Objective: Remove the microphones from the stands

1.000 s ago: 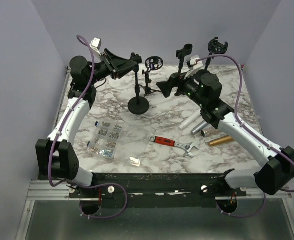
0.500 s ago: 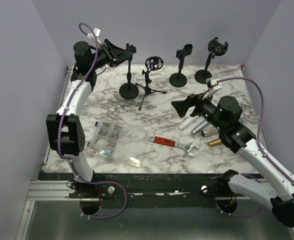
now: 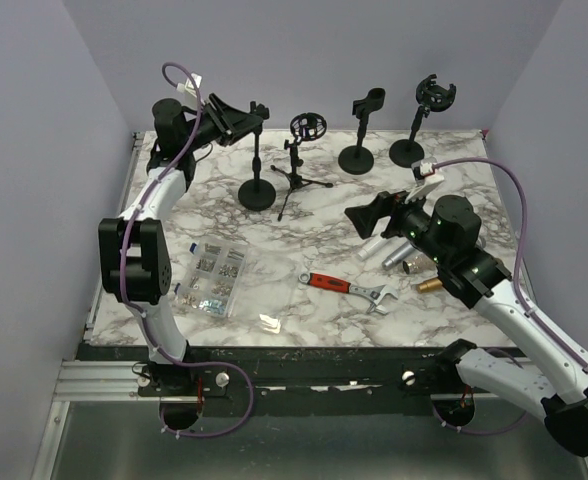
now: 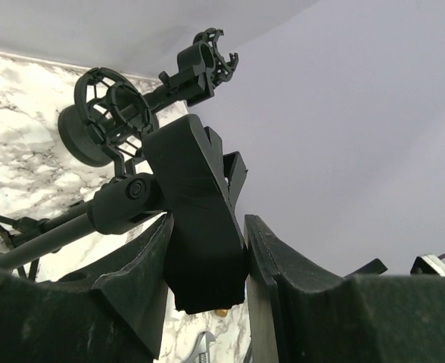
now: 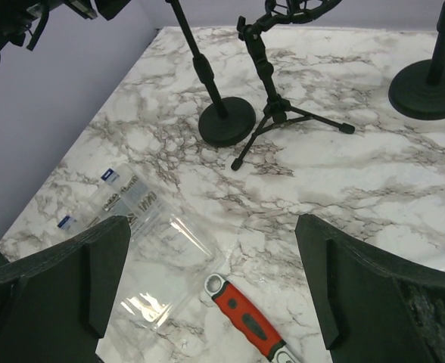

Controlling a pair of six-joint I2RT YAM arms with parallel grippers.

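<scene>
Jaws of the left gripper (image 3: pixel 249 112) pinch the black clip (image 4: pixel 200 197) atop the round-base stand (image 3: pixel 257 192) at the table's (image 3: pixel 304 235) far left. The right gripper (image 3: pixel 360 218) hovers spread wide, right of centre, beside pale cylinders (image 3: pixel 396 256); whether those are microphones is unclear.

A round-base stand (image 3: pixel 258 193) is standing just left of the tripod stand (image 3: pixel 295 165). A clip stand (image 3: pixel 357 158) and a second stand (image 3: pixel 407 153) are standing right of it, slightly behind. A wrench (image 3: pixel 349 287) is lying before it, a parts box (image 3: pixel 212 278) front-left, and what may be microphones (image 3: pixel 399 250) front-right.
</scene>
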